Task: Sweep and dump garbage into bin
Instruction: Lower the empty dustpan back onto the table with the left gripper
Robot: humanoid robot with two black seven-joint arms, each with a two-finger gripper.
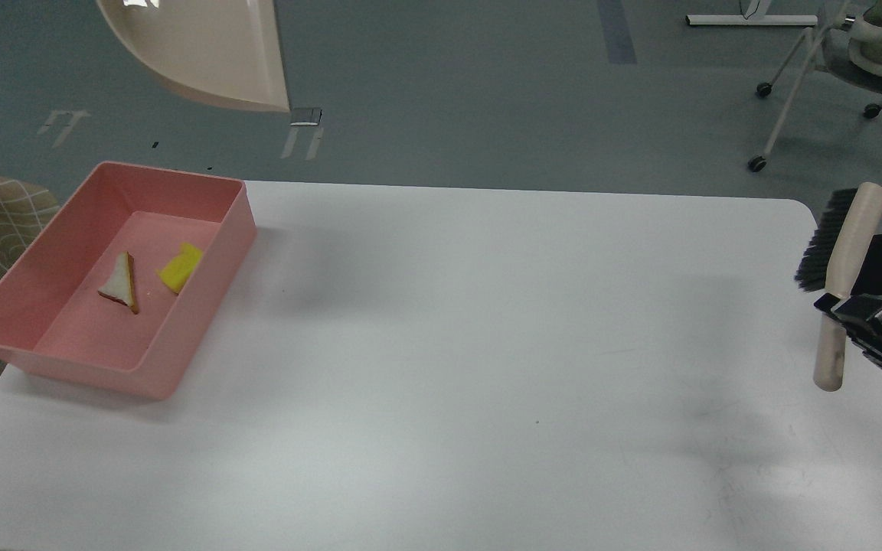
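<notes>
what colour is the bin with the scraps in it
Pink: the bin shows best in the head view, at the table's left end.

Right gripper [839, 310] clamped, wrist low

bins: 1 pink tub [66, 306] | scraps in it: 2, white slice [119, 283] and yellow sponge piece [181, 268] | dustpans: 1 [204, 50] | brushes: 1 [843, 268] | tables: 1 [487, 367]
</notes>
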